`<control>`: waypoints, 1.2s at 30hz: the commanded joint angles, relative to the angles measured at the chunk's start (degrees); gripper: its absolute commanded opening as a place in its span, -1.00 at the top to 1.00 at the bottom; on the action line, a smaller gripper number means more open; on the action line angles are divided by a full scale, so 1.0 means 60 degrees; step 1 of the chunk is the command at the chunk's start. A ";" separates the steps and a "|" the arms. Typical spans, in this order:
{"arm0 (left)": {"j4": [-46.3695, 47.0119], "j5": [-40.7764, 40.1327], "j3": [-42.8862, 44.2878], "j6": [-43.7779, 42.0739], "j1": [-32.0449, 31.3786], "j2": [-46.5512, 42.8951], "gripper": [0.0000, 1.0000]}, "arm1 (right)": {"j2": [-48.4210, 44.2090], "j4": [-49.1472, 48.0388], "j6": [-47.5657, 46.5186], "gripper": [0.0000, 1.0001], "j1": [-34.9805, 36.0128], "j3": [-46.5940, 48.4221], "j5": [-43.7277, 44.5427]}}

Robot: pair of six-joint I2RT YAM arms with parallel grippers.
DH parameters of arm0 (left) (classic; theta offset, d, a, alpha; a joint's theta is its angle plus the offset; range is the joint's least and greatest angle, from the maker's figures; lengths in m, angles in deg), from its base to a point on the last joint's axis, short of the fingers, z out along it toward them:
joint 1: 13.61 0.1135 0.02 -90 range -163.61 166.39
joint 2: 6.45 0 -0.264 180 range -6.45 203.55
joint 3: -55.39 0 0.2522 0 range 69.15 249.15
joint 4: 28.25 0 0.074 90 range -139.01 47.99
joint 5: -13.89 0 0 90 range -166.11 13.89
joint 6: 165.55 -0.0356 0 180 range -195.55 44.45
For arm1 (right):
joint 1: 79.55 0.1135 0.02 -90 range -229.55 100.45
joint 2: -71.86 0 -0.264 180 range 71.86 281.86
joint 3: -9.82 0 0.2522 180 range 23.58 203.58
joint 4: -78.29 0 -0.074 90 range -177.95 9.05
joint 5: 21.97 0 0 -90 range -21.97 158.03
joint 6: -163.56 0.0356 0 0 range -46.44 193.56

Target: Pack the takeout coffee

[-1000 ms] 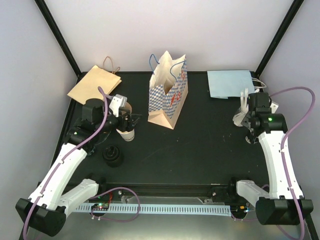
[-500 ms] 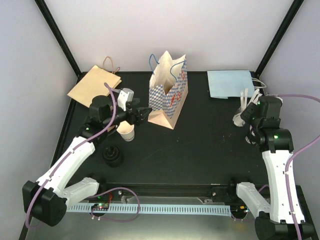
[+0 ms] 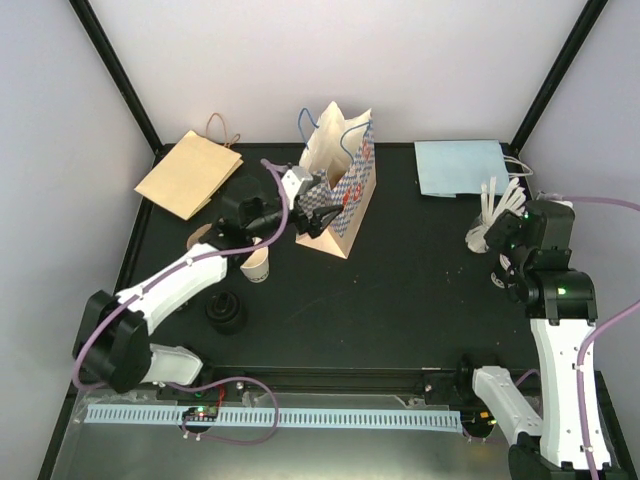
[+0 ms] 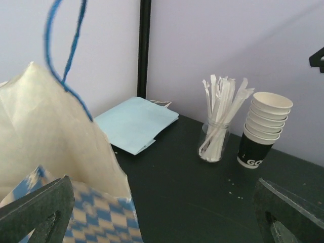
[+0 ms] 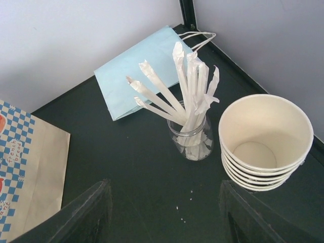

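Note:
A single white paper cup [image 3: 257, 266] stands upright on the black table, left of the blue-checked paper bag [image 3: 340, 190], which stands open. My left gripper [image 3: 322, 213] is open and empty, right at the bag's front left side; the bag fills the left of the left wrist view [image 4: 61, 152]. My left gripper [image 4: 162, 223] holds nothing between its spread fingers. My right gripper [image 3: 503, 235] is open and empty above the table near a stack of paper cups [image 5: 266, 142] and a jar of wrapped straws [image 5: 192, 126]. In its own view my right gripper [image 5: 167, 217] hangs over bare table.
A stack of black lids [image 3: 225, 312] sits front left. A brown cardboard sleeve [image 3: 197, 238] lies by the left arm. A flat brown bag [image 3: 190, 172] lies back left, a flat light-blue bag [image 3: 460, 167] back right. Black frame posts stand at both back corners.
My left gripper has left the paper cup and swung right and back to the checked bag; the cup stays on the table. My right arm has lifted and turned slightly.

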 commanded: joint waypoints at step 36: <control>-0.0241 -0.1467 -0.0148 -0.0382 -0.1071 -0.1261 -0.97 | 0.0715 0.1499 -0.0225 -0.27 -0.0038 0.0290 0.1133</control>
